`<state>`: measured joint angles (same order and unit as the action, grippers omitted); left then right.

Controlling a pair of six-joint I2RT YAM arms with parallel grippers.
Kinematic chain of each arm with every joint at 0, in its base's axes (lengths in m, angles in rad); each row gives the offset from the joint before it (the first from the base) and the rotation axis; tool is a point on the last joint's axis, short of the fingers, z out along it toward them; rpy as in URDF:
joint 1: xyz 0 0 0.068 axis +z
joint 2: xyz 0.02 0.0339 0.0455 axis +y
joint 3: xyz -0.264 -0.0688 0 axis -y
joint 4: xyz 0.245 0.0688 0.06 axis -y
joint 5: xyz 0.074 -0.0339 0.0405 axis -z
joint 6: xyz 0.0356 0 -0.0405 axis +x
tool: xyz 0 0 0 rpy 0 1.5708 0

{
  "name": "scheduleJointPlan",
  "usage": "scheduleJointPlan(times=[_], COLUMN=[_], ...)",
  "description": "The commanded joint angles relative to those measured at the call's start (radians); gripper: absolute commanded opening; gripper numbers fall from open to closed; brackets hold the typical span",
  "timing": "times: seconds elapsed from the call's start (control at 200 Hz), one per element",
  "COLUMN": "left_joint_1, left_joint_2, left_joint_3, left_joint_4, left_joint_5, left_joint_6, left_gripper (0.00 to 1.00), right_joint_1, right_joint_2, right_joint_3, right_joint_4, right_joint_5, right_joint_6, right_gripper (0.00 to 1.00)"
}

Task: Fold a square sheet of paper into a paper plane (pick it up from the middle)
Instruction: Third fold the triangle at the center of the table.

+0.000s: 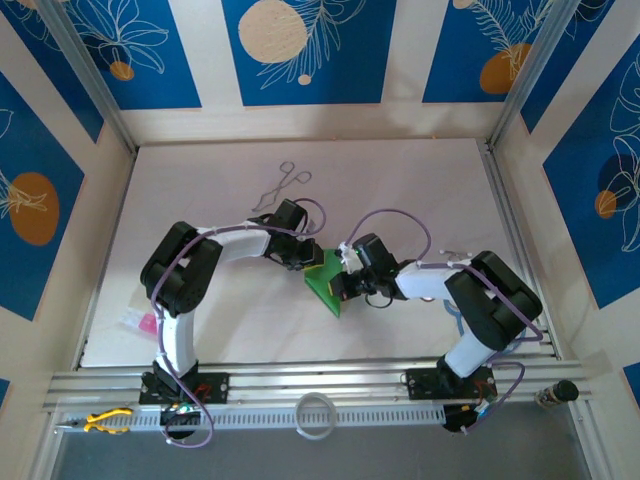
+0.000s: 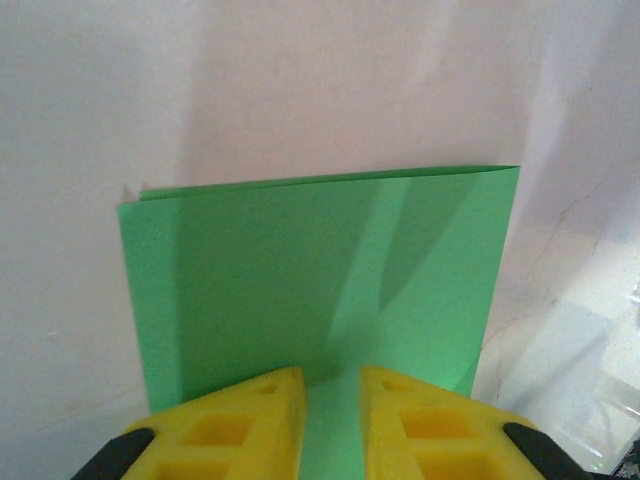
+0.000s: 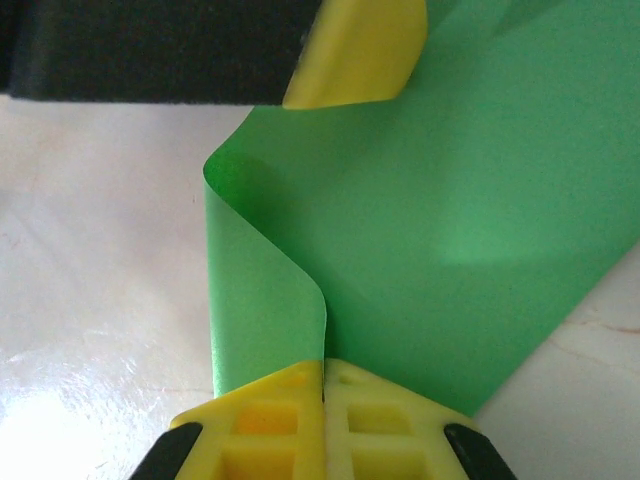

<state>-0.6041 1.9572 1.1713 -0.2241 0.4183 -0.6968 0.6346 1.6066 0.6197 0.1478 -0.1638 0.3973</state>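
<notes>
The white worktop [image 1: 420, 190] carries everything, and the two arms reach in from its near edge and meet close to its middle. Between them is the square sheet of paper [image 1: 326, 283], bright green, resting on the worktop. From the left wrist it looks already doubled over, with two edges almost matching along its far side.

The right pincer [image 3: 324, 425] is clenched on the sheet. Its yellow fingers meet, and one flap of the paper rises from the worktop in a soft curl and goes in between them. The left pincer [image 2: 331, 425] is at the opposite side of the sheet, with its fingers a little apart and green paper showing in the gap. It does not seem to clamp the sheet. I think it only rests there to stop the sheet from sliding.

In my judgement a fold is in progress and no dart shape is made yet. The next move asks that the right pincer carries the flap across until the edges match, and only then the crease is pressed. A pull that is too strong could drag or tear the thin paper.

Thin metal forceps [image 1: 284, 186] lie farther back, and a small pink item [image 1: 146, 322] is near the left arm's base.
</notes>
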Motion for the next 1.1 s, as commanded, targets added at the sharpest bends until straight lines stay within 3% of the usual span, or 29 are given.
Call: scheduleJointPlan(times=[0.0,1.096], left_joint_1=[0.007,0.007], left_joint_2=[-0.012,-0.008], left_joint_3=[-0.024,-0.021], left_joint_4=[-0.046,-0.044], left_joint_5=[-0.029,-0.027], left_joint_6=[0.011,0.007], left_gripper=[0.24,0.25], right_joint_1=[-0.004,-0.001], right_joint_2=[0.014,0.050], right_joint_3=[0.031,0.048], right_joint_4=[-0.026,-0.045], right_joint_5=[0.000,-0.003], right_joint_6=[-0.023,-0.023], right_gripper=[0.01,0.01])
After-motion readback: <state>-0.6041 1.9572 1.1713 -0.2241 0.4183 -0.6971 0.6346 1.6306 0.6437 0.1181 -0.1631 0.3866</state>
